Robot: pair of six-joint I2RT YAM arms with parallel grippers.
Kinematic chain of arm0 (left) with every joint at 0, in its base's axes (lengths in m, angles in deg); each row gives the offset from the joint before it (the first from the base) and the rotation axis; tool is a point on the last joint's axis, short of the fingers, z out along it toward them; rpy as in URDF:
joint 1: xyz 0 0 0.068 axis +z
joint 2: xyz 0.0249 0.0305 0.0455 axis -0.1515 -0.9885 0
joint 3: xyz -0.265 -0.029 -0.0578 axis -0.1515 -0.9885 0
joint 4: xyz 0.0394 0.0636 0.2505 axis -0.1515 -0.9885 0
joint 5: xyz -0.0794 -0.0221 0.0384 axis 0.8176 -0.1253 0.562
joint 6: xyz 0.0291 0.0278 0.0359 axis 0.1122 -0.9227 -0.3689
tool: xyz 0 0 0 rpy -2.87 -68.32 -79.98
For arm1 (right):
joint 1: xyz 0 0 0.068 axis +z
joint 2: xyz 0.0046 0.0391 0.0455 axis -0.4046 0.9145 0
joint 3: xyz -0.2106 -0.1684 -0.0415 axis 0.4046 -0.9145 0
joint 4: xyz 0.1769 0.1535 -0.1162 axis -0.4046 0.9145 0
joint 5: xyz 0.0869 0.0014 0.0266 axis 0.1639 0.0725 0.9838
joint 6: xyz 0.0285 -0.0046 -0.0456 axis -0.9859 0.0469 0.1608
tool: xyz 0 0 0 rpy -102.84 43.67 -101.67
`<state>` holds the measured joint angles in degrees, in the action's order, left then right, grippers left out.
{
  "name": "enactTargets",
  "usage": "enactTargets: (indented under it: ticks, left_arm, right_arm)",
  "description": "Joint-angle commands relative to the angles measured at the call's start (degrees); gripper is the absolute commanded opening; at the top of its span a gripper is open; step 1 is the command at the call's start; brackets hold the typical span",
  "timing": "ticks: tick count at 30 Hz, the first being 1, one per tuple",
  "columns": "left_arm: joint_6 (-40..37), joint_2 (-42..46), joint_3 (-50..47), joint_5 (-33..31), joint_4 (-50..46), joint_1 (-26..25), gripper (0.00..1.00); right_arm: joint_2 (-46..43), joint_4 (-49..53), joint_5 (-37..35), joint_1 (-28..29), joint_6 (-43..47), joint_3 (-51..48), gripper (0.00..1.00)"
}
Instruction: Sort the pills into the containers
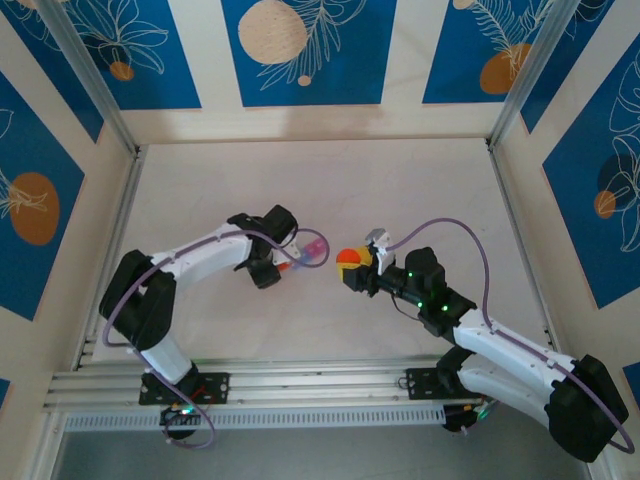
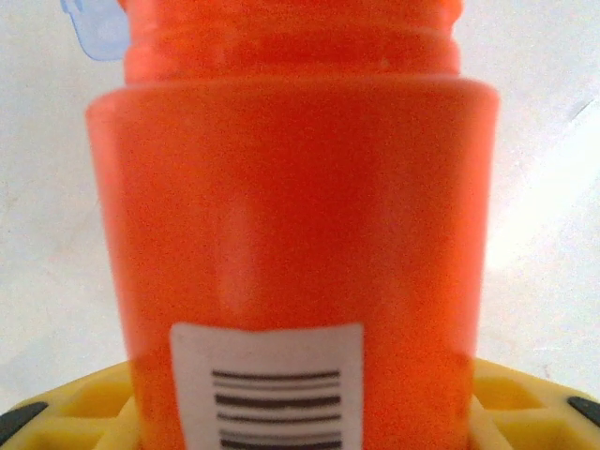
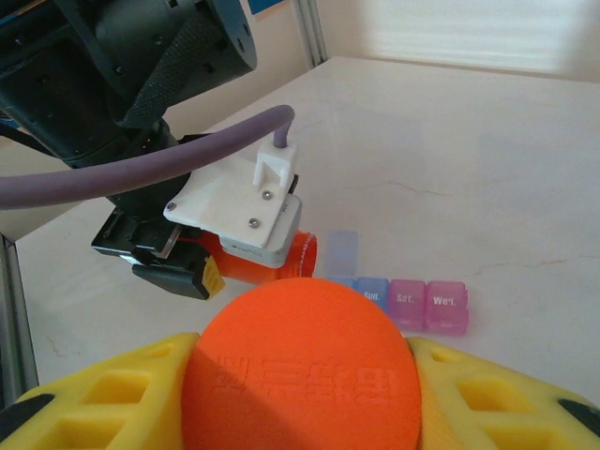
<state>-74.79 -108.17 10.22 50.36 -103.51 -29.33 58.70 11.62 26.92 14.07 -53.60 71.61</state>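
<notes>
**Bottle at the containers, cap off in my other tool**

The containers (image 1: 314, 250) lie flat near the middle of the table (image 1: 400, 180), a short strip of joined translucent boxes running from blue through purple to pink. From my right wrist I see that the box at the blue end has its lid (image 3: 342, 251) standing up, while the other lids are down.

From overhead, the orange bottle (image 2: 300, 234) is at about 8 o'clock from the strip. It is carried lying nearly level, with its open mouth turned toward the blue end and just beside the raised lid. I cannot tell whether mouth and lid touch. A white barcode label (image 2: 267, 384) sits on the bottle's side facing my left wrist, and the blue lid shows past its neck at 11 o'clock.

My left tool (image 1: 280, 265) is clamped on that bottle, a yellow finger on each side of its body.

At about 4 o'clock from the strip and a little apart from it, my right tool (image 1: 352, 262) is closed on the round orange cap (image 3: 300, 375), gripped between its yellow fingers with the embossed top facing the wrist camera.
</notes>
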Motion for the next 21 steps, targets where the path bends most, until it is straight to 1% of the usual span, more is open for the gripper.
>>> enactTargets:
  ticks: [1, 6, 21]
  left_arm:
    - [-1.6, -2.0, 2.8, -0.5, -3.3, 0.0, 0.0]
    - [-1.8, -3.6, 4.6, -0.6, -4.7, -0.3, 0.0]
    - [-1.7, -7.8, 9.3, -3.4, -8.1, -1.5, 0.0]
  right_arm:
    - [-1.1, -0.5, 1.0, 0.6, -0.8, -0.2, 0.0]
    - [-1.4, -0.4, 0.9, 0.7, -0.7, -0.2, 0.0]
    - [-3.3, 0.4, 1.1, 1.0, -0.8, -0.3, 0.0]
